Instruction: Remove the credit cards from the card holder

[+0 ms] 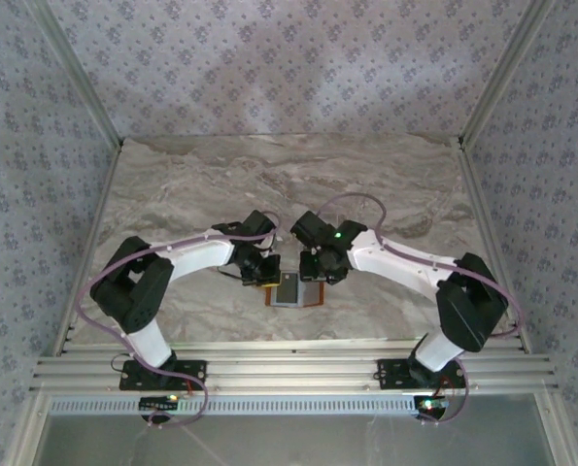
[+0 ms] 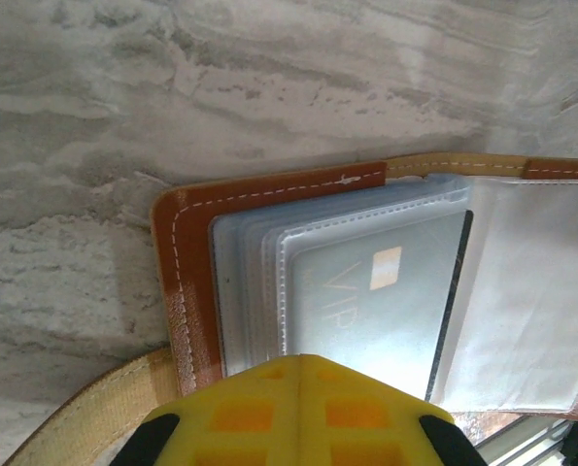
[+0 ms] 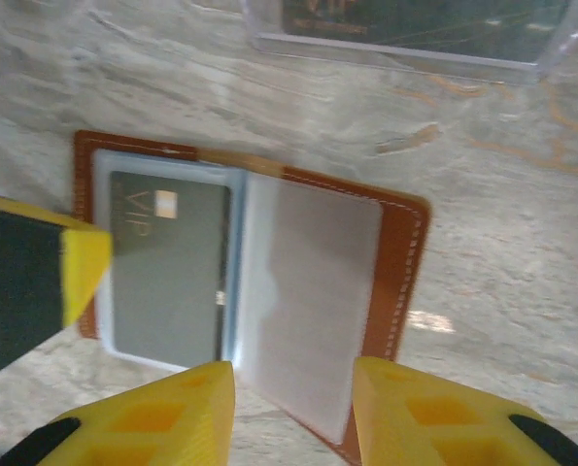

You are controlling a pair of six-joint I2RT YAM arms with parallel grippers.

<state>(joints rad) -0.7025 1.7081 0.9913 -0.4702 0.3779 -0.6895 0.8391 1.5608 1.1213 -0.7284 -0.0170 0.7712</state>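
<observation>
Marbled tabletop (image 1: 172, 194) under patterned walls, with the brown card holder (image 3: 400, 262) spread open directly beneath both grippers. Left gripper (image 2: 303, 393) closed tight with nothing seen between its fingers, tips over the outer edge of the sleeved left page; pressing or just hovering, cannot tell. Right gripper (image 3: 293, 398) partly open and empty, straddling the near edge of the blank clear sleeve (image 3: 308, 282). Grey VIP card (image 3: 167, 257) tucked in its pocket just left of the right fingers; dark card (image 3: 415, 17) already in the clear tray (image 3: 395, 53) beyond them. Likely trouble: pinching slippery sleeve instead of card, or dragging the whole holder across smooth stone — more so if the left tips are not pinning it.
</observation>
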